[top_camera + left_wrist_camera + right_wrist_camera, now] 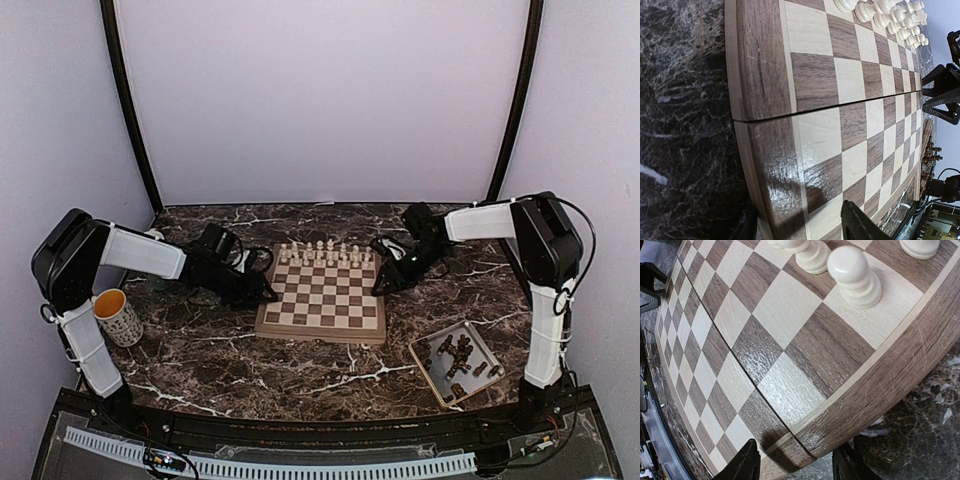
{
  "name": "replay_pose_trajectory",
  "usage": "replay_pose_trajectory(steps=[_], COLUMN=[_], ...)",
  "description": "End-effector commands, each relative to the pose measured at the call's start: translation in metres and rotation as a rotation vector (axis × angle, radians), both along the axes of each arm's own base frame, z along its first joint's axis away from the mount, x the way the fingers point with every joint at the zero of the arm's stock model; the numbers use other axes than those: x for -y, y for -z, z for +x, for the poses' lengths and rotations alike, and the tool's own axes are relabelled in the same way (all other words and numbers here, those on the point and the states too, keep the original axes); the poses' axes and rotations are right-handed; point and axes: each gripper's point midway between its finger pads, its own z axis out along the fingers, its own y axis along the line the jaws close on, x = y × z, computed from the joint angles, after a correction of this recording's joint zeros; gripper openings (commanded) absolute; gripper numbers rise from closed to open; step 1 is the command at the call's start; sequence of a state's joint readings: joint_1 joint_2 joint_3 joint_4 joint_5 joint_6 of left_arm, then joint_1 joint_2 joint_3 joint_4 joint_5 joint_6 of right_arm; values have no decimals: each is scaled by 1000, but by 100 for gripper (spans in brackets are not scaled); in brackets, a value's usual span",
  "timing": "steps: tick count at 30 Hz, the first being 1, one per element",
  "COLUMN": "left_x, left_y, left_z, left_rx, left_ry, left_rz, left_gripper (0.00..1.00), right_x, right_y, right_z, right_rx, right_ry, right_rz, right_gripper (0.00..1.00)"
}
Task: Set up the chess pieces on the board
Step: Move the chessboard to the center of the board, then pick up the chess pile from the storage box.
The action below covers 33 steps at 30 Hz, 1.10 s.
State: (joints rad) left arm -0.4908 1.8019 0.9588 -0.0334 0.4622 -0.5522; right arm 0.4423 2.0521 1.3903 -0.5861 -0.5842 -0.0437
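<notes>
The chessboard (320, 297) lies in the middle of the table, with cream chessmen (325, 251) in its two far rows. The dark brown chess pieces (455, 358) lie heaped in a beige tray (428, 369) at the front right; they also show far off in the left wrist view (931, 154). My left gripper (264, 291) is open at the board's left rim (760, 75), one finger (860, 227) over the squares, the other over the table. My right gripper (383, 281) is open at the right rim (890, 375), its fingers (746, 464) either side of the edge. Neither holds anything.
A patterned mug (119, 318) stands at the left near my left arm. Cream pawns (856, 279) stand close to my right gripper on the board's edge squares. The table is dark marble (300, 370). The right gripper shows beyond the board in the left wrist view (942, 95).
</notes>
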Motion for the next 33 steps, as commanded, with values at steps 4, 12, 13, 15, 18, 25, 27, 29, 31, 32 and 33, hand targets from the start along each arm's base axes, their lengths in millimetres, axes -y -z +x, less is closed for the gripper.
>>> replay_pose_trajectory(steps=[4, 12, 13, 15, 18, 25, 27, 29, 31, 32, 33], left_x=[7, -19, -21, -23, -19, 29, 45, 60, 72, 77, 82], left_y=[-21, -66, -74, -90, -115, -152, -155, -154, -151, -149, -145], left_z=[-12, 2, 4, 8, 12, -3, -9, -13, -16, -16, -18], left_rx=[45, 190, 219, 275, 385, 623, 660, 678, 681, 678, 673], left_ry=[22, 13, 19, 31, 66, 237, 289, 332, 360, 369, 379], left_rz=[-17, 151, 163, 178, 173, 104, 96, 93, 88, 85, 82], left_gripper=[62, 70, 71, 71, 69, 64, 63, 63, 63, 63, 63], right_x=[-11, 31, 35, 46, 60, 98, 111, 124, 138, 143, 149], right_y=[-23, -103, -117, -140, -160, -149, -129, -117, -101, -95, -88], right_z=[-3, 20, 19, 13, -9, -79, -98, -111, -127, -134, -139], right_rx=[41, 260, 302, 380, 484, 559, 511, 468, 415, 392, 375], right_ry=[-34, 5, -12, -38, -111, -311, -334, -352, -389, -408, -419], right_rz=[45, 100, 104, 99, 63, -87, -145, -209, -269, -294, -321], right_gripper=[53, 64, 64, 64, 64, 58, 57, 55, 50, 47, 44])
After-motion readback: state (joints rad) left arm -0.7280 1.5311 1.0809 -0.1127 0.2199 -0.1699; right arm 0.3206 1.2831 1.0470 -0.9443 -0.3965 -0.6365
